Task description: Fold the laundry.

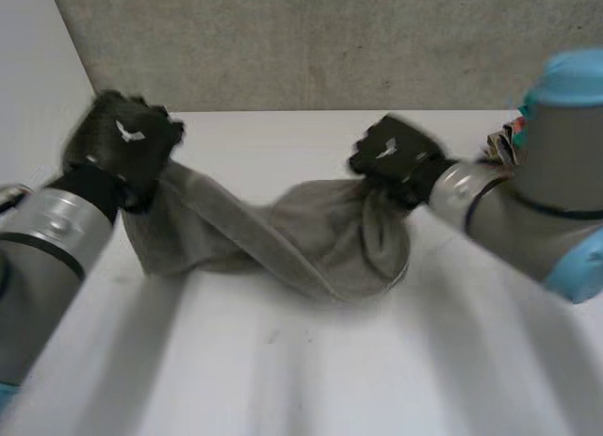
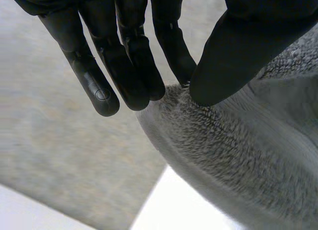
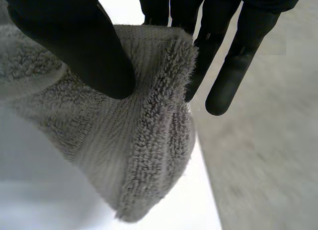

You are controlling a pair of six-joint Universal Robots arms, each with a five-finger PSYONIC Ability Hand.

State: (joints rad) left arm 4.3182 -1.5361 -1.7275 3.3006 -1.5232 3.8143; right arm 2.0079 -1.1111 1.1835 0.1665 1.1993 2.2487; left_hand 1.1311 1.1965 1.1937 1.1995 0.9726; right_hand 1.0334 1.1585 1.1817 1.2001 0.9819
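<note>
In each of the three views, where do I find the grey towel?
Head view: the grey towel stretches twisted between the left hand and the right hand, over the white table.
Left wrist view: its edge pinched by the left hand.
Right wrist view: its bunched end pinched by the right hand.
Shared landmark: the white table.

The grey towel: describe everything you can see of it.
The grey towel is looped terry cloth with a flat-woven band near its edge. It hangs twisted and sagging between both hands, and its lower folds seem to rest on the white table. The left hand pinches one end, the right hand the other.
</note>
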